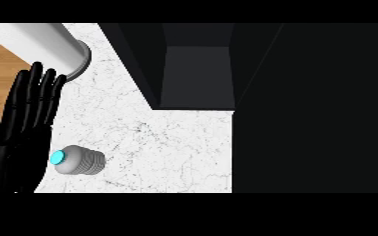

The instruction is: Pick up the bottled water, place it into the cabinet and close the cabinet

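A steep downward look at a white marbled tabletop (170, 145) with fine grey veining, which fills the middle and lower left of the frame.

Near the lower left, the bottled water (80, 161) stands on the tabletop. From above it appears as a pale grey, ribbed body with a bright turquoise cap on its left side. Nothing holds it.

Along the left edge of the frame, the robot's left hand (26, 115) rises from the bottom. It is black, with fingers straight and pointing toward the top of the frame, held close together. The hand is open and grips nothing. It sits just to the left of the bottle; whether the hand touches the bottle cannot be told from this angle.

The right hand does not show anywhere in the frame.

In the upper left, a large pale grey cylinder (52, 42) slants in from the top edge, resting at the tabletop's corner just above the fingertips. A strip of brown wood surface (13, 62) shows to its left.

The cabinet (199, 75) occupies the upper middle and the whole right side of the frame. It is very dark; its interior opens as a grey recess in the upper middle, well apart from the bottle.
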Robot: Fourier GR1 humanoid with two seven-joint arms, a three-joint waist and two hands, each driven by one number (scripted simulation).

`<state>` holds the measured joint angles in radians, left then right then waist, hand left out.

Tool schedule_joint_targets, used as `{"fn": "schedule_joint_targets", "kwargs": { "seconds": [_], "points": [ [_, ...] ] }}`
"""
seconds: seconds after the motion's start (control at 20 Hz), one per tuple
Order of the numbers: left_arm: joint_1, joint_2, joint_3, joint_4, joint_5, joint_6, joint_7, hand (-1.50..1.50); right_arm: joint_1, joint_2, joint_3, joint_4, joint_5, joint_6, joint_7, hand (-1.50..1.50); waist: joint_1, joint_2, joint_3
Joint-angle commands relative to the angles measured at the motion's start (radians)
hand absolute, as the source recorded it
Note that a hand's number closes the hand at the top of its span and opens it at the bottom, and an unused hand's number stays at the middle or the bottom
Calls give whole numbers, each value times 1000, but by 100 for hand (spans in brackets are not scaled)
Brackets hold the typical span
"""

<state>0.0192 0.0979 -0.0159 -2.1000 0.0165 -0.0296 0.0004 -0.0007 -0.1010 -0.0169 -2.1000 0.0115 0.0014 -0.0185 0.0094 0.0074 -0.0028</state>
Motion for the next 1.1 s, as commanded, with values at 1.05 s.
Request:
{"fn": "schedule_joint_targets", "kwargs": {
  "seconds": [1.05],
  "points": [
    [331, 336, 473, 103, 766, -553, 129, -150, 601, -24, 286, -488, -166, 238, 90, -150, -17, -15, 3]
  ]
}}
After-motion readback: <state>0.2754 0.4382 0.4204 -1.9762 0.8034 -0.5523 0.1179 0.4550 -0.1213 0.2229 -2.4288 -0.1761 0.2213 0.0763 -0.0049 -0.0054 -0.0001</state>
